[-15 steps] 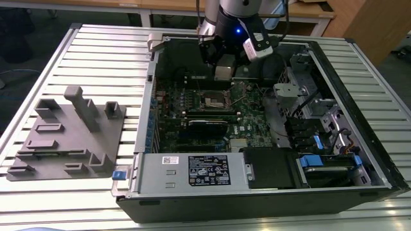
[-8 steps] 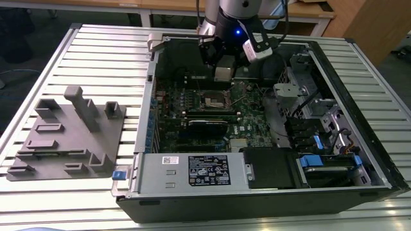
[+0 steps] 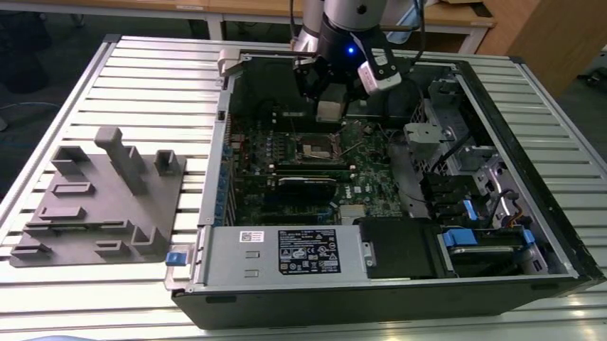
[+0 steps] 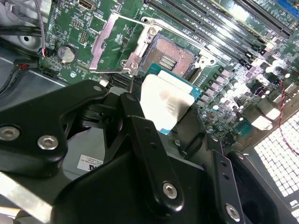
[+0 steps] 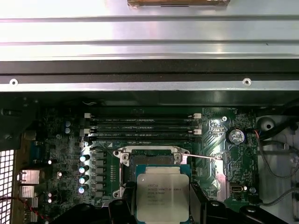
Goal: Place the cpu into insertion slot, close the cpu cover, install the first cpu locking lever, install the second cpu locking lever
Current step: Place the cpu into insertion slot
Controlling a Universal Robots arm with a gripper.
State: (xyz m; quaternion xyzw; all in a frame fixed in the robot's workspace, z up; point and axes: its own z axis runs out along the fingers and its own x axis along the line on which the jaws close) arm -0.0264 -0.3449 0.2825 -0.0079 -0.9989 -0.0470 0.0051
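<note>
table (image 3: 85, 78) in the exterior view: ribbed metal slats, wooden desks (image 3: 446, 18) behind it. open computer case (image 3: 284, 298) lies on its side on the table, motherboard (image 3: 370, 170) facing up, insertion slot (image 3: 318, 147) near the board's middle. grey fixture tray (image 3: 95, 206) sits on the table well apart from the insertion slot, off to the exterior view's left. arm (image 3: 346, 28) comes down into the case, wrist roughly vertical. gripper (image 3: 328, 105) hangs just above the insertion slot with the cpu (image 3: 328, 114) in it.

second wrist view: insertion slot (image 4: 170, 56) is bare, dark pin field exposed. cpu cover (image 4: 112, 42) is flipped open, tilted up off one side of the insertion slot. coin battery (image 4: 65, 53) sits just past the cover. long black memory slots (image 4: 219, 23) run beside the insertion slot. cpu (image 4: 166, 100) is pinched between two black fingers (image 4: 133, 112), grey lid and green edge showing, clear of the insertion slot, not seated.

first wrist view: cpu (image 5: 162, 196) sits in front of the insertion slot (image 5: 154, 158) and hides most of it. gripper (image 5: 162, 212) is clamped on the chip's two side edges. memory slots (image 5: 140, 126) lie just beyond the insertion slot, coin battery (image 5: 235, 136) near it, case wall (image 5: 149, 70) past the memory slots.
</note>
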